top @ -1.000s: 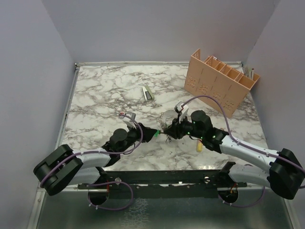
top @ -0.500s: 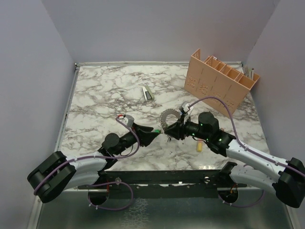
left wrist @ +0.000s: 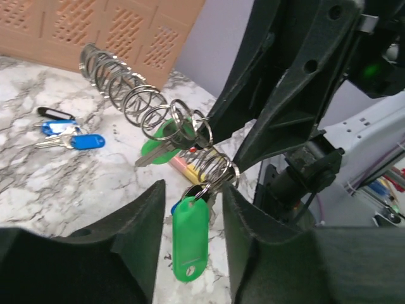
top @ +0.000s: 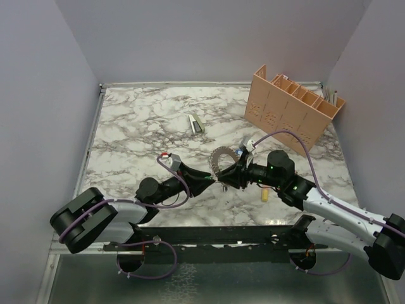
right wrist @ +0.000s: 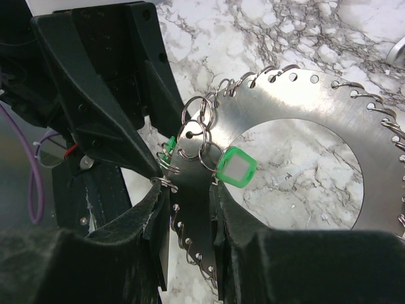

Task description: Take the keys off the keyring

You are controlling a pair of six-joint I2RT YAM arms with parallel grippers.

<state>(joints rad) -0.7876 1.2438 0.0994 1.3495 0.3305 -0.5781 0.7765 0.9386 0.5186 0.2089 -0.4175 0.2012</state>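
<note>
The keyring [right wrist: 304,101] is a wide flat steel ring edged with a wire coil [left wrist: 126,95], held up off the table [top: 221,158]. My right gripper [right wrist: 188,190] is shut on its band, one finger on each face [top: 225,176]. Small split rings hang by that grip. One carries a green-headed key [right wrist: 236,168], also visible from the left wrist [left wrist: 158,142]. A green plastic tag [left wrist: 190,237] dangles from the coil between the fingers of my left gripper [left wrist: 193,190]. That gripper is open, with a gap on each side of the tag. In the top view its tips meet the ring [top: 212,179].
A peach slotted organiser [top: 294,107] stands at the back right. Loose blue-tagged keys [left wrist: 69,136] lie on the marble beyond the ring. A yellow and pink stick [top: 264,194] lies by the right arm. A small silver and green object [top: 196,123] lies mid-table.
The right gripper has raised and tilted the keyring, so more of it shows. The left arm has moved toward the ring and risen, and its jaws have narrowed a little.
</note>
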